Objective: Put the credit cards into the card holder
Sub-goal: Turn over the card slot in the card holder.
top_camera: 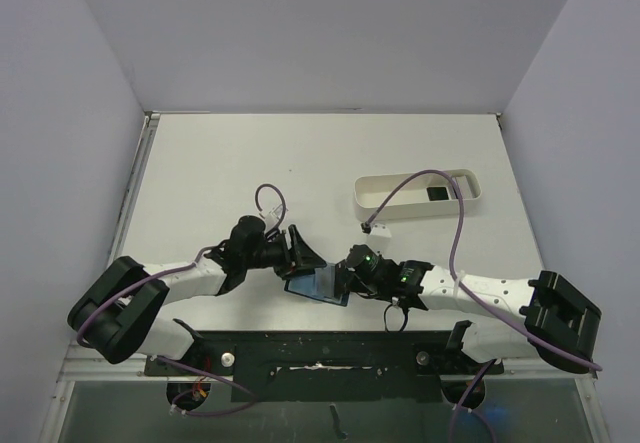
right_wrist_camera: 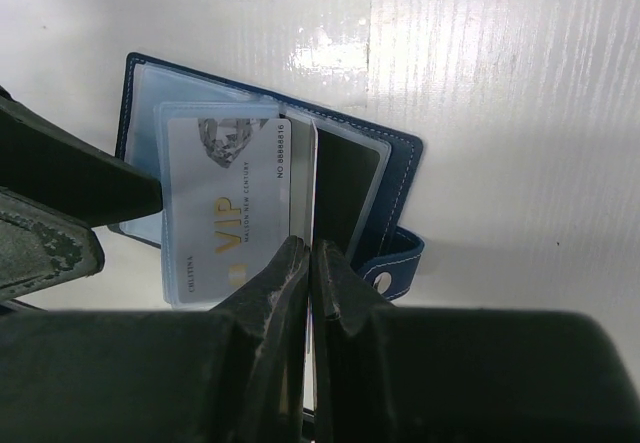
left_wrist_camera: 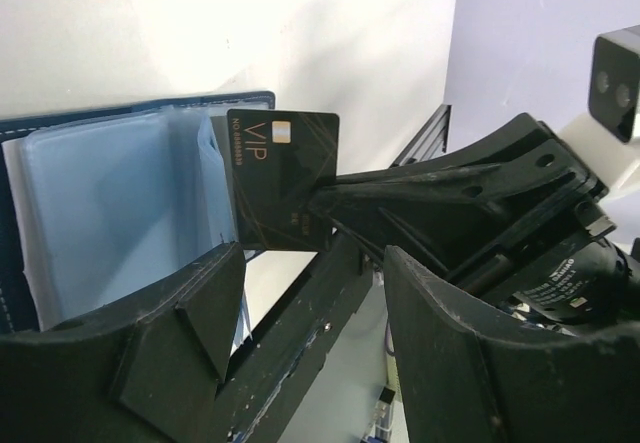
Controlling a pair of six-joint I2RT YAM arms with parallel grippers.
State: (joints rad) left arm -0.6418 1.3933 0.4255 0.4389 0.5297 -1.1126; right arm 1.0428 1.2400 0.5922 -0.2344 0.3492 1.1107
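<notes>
The card holder (top_camera: 316, 285) lies open on the table between both grippers, navy outside (right_wrist_camera: 402, 185) with clear sleeves (left_wrist_camera: 110, 203) and a snap tab (right_wrist_camera: 396, 271). My right gripper (right_wrist_camera: 312, 259) is shut on a black VIP credit card (left_wrist_camera: 285, 178), held on edge with its far end at the holder's sleeves; from the right wrist it shows as a thin edge (right_wrist_camera: 313, 178). One sleeve holds a pale card with gold VIP lettering (right_wrist_camera: 225, 213). My left gripper (left_wrist_camera: 310, 313) is open at the holder's left leaf, one finger (left_wrist_camera: 190, 333) over the sleeves. Nothing sits between its fingers.
A long white oval tray (top_camera: 372, 191) stands at the back right with one small dark card (top_camera: 437, 193) inside. A purple cable (top_camera: 420, 178) arcs over the tray. The table's near edge rail (top_camera: 320, 363) runs just in front of the grippers.
</notes>
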